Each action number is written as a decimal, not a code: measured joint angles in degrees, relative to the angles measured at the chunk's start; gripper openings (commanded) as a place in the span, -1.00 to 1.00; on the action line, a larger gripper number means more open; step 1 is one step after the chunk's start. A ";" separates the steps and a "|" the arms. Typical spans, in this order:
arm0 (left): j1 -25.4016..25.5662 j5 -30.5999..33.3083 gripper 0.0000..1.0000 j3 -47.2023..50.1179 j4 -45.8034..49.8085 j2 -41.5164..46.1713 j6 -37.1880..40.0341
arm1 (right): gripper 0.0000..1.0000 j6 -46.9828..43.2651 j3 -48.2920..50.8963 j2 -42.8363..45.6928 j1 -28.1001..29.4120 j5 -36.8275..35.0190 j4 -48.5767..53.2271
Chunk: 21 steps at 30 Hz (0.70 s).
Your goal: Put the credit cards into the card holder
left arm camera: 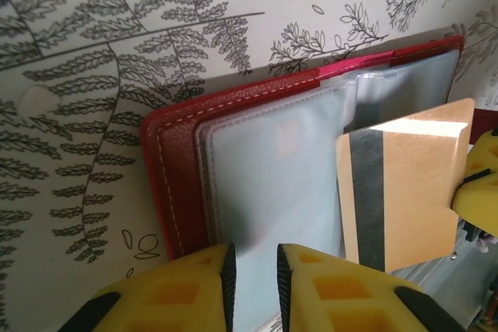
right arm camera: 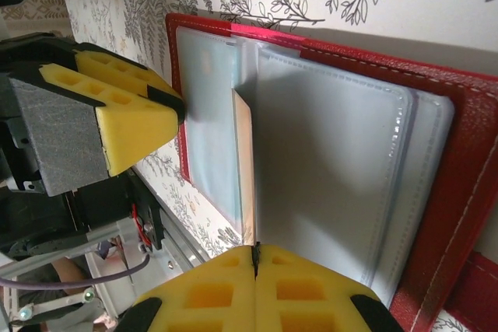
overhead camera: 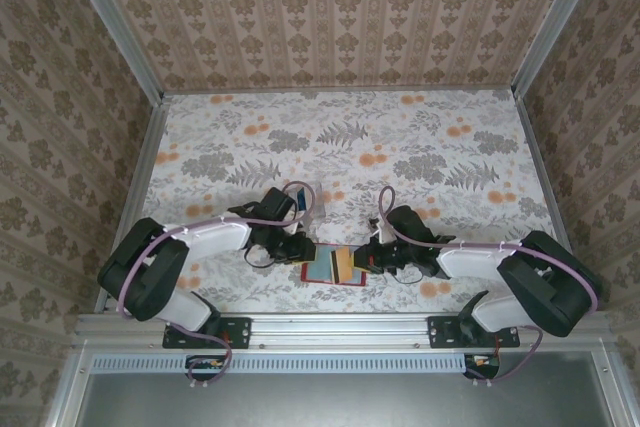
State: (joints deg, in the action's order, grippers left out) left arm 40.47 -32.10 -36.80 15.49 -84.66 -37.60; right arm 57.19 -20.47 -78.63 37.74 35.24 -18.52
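the small red folding card holder (left arm camera: 175, 184) with pale clear plastic pockets lies open on the floral-patterned table (overhead camera: 400, 147), near its front edge between the two arms. the right claw (right arm camera: 255, 253) is clamped tight on a thin tan plastic credit card (left arm camera: 401, 192) (black stripe along one side), holding it tilted over the pockets by the middle fold. the left claw (left arm camera: 253, 258) sits over a clear pocket, fingers nearly together; whether they pinch a sheet i cannot tell.

Soft even light; glare streaks the tan card (left arm camera: 401, 188).
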 measured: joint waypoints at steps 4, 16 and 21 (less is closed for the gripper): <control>0.00 0.35 -0.60 -0.37 0.17 -0.28 0.13 | -1.00 -0.17 0.00 -1.57 0.00 -0.02 -1.70; 0.07 1.20 -0.63 -1.14 0.11 -1.25 0.33 | -1.00 0.98 0.00 -5.46 0.00 -1.86 -5.01; 0.07 1.29 -0.61 -1.14 0.28 -1.20 0.37 | -1.00 2.62 0.00 -5.51 0.02 -4.39 -6.21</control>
State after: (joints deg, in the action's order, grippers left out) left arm 40.53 -30.81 -37.93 15.77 -85.86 -37.23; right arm 59.81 -20.47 -84.14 37.76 30.85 -24.73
